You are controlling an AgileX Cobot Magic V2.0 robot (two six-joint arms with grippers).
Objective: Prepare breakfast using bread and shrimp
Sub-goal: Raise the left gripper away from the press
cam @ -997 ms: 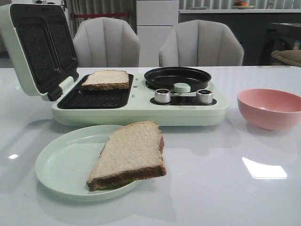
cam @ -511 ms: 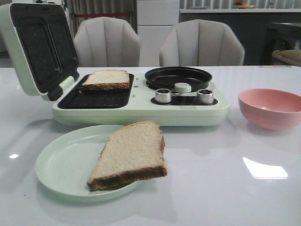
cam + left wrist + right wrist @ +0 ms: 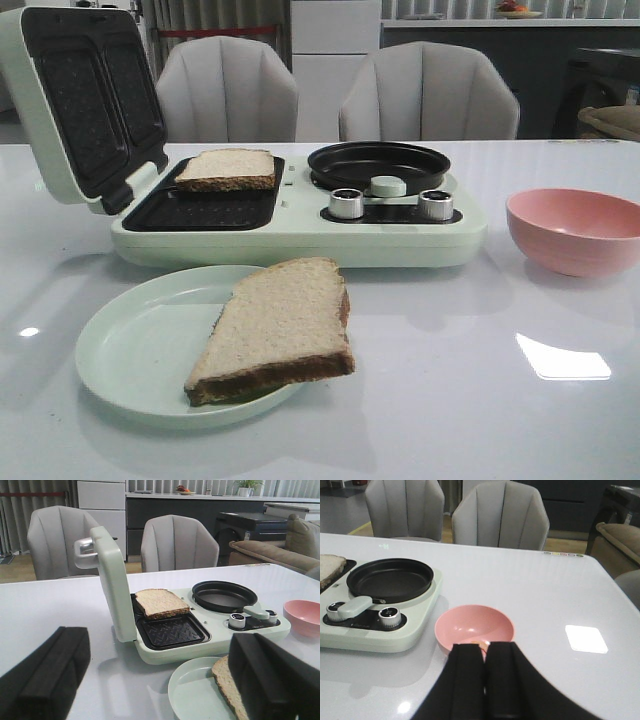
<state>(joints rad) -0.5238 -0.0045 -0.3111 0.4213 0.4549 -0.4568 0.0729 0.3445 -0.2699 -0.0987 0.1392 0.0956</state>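
One bread slice (image 3: pixel 226 168) lies on the back plate of the open sandwich maker (image 3: pixel 300 235). A second bread slice (image 3: pixel 280 325) rests on the pale green plate (image 3: pixel 130 350), overhanging its right rim. Neither gripper shows in the front view. My left gripper (image 3: pixel 160 690) is open, its black pads wide apart above the table before the plate, nothing between them. My right gripper (image 3: pixel 485 649) is shut, short of the pink bowl (image 3: pixel 475 622). A small pale orange shrimp piece (image 3: pixel 483 643) peeks out just past its fingertips at the bowl's near side; most of it is hidden.
The maker's lid (image 3: pixel 80 100) stands open at the left. A black round pan (image 3: pixel 378 165) sits on the maker's right half, with two metal dials and a pale green knob (image 3: pixel 387 186) before it. The pink bowl (image 3: pixel 575 230) stands right of the maker. Two grey chairs stand behind the table.
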